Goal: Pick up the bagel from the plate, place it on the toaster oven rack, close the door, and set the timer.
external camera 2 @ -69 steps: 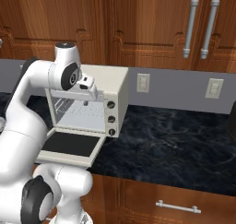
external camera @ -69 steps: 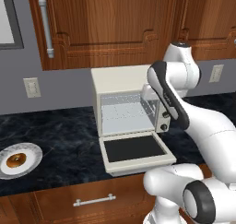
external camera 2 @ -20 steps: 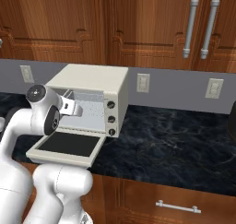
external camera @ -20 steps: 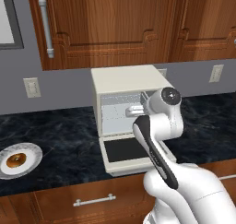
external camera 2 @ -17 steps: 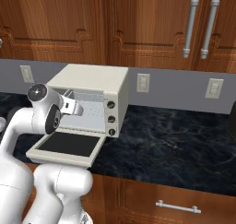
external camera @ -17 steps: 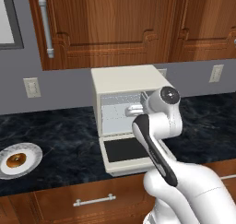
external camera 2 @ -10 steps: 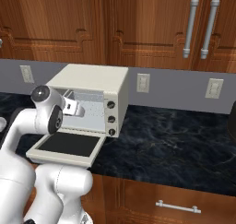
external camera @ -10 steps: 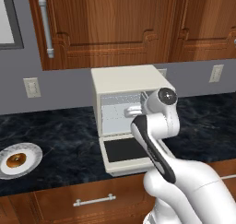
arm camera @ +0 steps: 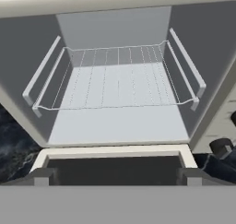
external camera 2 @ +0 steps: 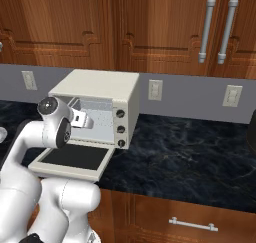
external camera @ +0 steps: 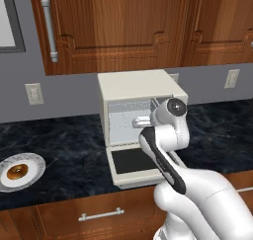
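Observation:
The bagel (external camera: 17,171) lies on the white plate (external camera: 32,162) at the far left of the dark counter. In the middle stands the cream toaster oven (external camera: 136,88) (external camera 2: 100,89), and its door (external camera: 129,161) (external camera 2: 70,158) (arm camera: 113,165) hangs open and flat. The toaster oven rack (arm camera: 115,75) spans the cavity with nothing on it. My gripper (external camera: 141,121) (external camera 2: 81,120) (arm camera: 117,176) hovers just above the door and points into the opening. It is open with nothing between its fingertips (arm camera: 44,174). It is far to the right of the bagel.
Three knobs (external camera 2: 120,129) run down the oven's right front, and one knob (arm camera: 221,147) shows low at the right of the hand view. Brown cabinet doors (external camera: 123,21) hang above. Outlets (external camera 2: 154,90) sit on the grey wall. Dark counter (external camera 2: 190,157) stretches to the right.
The arm has folded down from high over the oven to a low pose before the opening. Over the last second the wrist has barely shifted. The gripper has stayed open.

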### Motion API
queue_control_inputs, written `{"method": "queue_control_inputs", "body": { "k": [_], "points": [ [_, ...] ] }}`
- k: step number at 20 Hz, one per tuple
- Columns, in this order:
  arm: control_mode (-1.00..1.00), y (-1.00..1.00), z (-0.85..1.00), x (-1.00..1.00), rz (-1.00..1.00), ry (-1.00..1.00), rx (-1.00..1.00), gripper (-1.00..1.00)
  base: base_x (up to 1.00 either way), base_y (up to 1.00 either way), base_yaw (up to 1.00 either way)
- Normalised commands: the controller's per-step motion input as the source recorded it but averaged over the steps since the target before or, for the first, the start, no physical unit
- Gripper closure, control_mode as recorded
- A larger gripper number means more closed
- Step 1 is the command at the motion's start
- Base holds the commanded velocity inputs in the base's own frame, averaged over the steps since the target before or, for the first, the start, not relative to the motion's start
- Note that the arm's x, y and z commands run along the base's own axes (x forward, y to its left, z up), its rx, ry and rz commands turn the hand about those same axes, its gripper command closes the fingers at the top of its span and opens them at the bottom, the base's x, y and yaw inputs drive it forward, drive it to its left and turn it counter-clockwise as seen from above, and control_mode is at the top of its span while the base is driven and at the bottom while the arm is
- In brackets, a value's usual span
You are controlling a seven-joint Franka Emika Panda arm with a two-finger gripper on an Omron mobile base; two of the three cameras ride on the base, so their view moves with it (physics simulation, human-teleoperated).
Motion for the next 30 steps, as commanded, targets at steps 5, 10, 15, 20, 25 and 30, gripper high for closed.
{"method": "queue_control_inputs", "body": {
  "k": [5, 10, 15, 20, 25, 30],
  "points": [
    [-1.0, 0.0, 0.0, 0.14, 0.0, 0.0, 0.0, -1.0, 0.0, 0.0, 0.0],
    [-1.0, 0.0, 0.0, 0.12, 0.0, 0.0, 0.0, -1.0, 0.0, 0.0, 0.0],
    [-1.0, 0.0, 0.0, 0.15, 0.0, 0.0, 0.0, -1.0, 0.0, 0.0, 0.0],
    [-1.0, 0.0, -0.05, 0.18, 0.0, 0.0, 0.0, -1.0, 0.0, 0.0, 0.0],
    [-1.0, 0.0, -0.1, 0.25, 0.0, 0.0, -0.01, -1.0, 0.0, 0.0, 0.0],
    [-1.0, 0.0, -0.17, 0.31, 0.0, 0.0, -0.02, -1.0, 0.0, 0.0, 0.0]
  ]
}}
